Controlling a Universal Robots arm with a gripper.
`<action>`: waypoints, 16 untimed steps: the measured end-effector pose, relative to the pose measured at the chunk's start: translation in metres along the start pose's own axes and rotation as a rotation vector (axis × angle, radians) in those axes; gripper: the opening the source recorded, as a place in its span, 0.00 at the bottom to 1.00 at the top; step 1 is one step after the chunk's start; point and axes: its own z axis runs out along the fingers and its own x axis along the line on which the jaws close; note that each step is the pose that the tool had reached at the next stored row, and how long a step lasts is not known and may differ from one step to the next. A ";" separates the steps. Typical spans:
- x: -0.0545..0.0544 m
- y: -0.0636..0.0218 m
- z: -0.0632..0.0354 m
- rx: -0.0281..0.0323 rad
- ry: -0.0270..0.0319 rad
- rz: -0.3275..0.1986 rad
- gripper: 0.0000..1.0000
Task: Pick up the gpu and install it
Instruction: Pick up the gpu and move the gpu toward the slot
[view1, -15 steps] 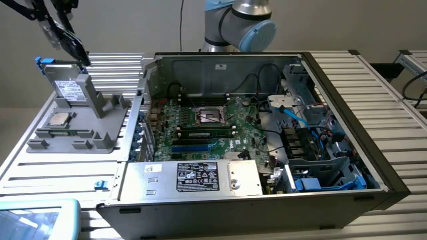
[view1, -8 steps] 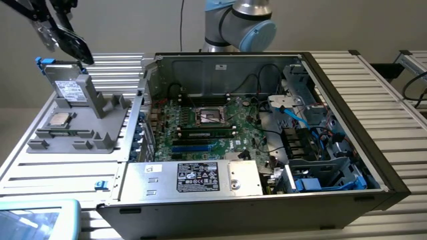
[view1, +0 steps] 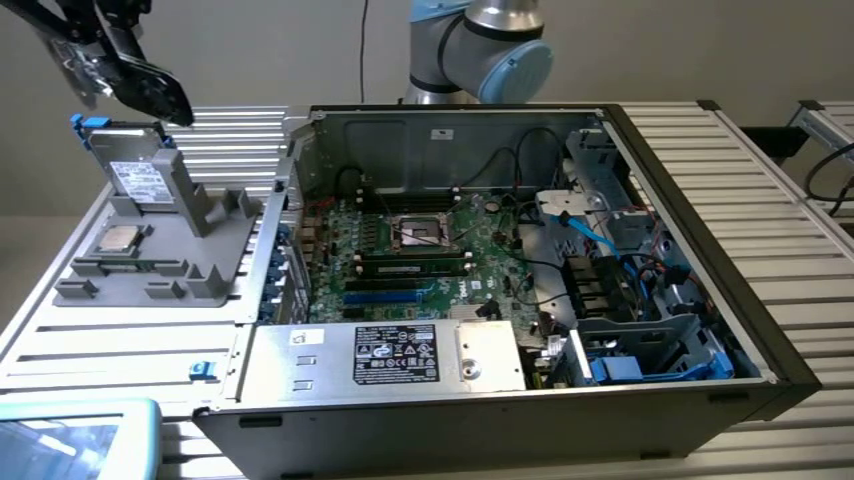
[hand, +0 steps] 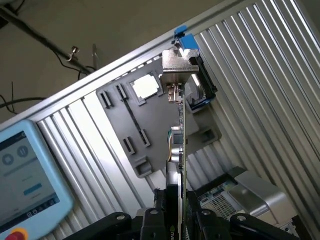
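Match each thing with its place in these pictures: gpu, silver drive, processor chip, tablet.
Things:
1 gpu
2 silver drive
3 processor chip
4 tablet

Places:
A lying flat on the grey tray
B held in the gripper
C standing upright in the tray's holder
D at the exterior view's lower left corner

Pairs: 1-B; 2-C; 3-A; 4-D

Holder tray (view1: 214, 280) (drive (view1: 140, 175) standing in it) sits on the exterior view's left of the computer case (view1: 387, 135).
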 end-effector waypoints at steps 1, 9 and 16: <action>0.000 0.0000 0.0000 -0.0003 0.0003 -0.017 0.27; 0.000 0.0000 0.0000 -0.0033 0.0029 -0.159 0.27; 0.000 0.0000 0.0000 -0.0059 0.0054 -0.288 0.27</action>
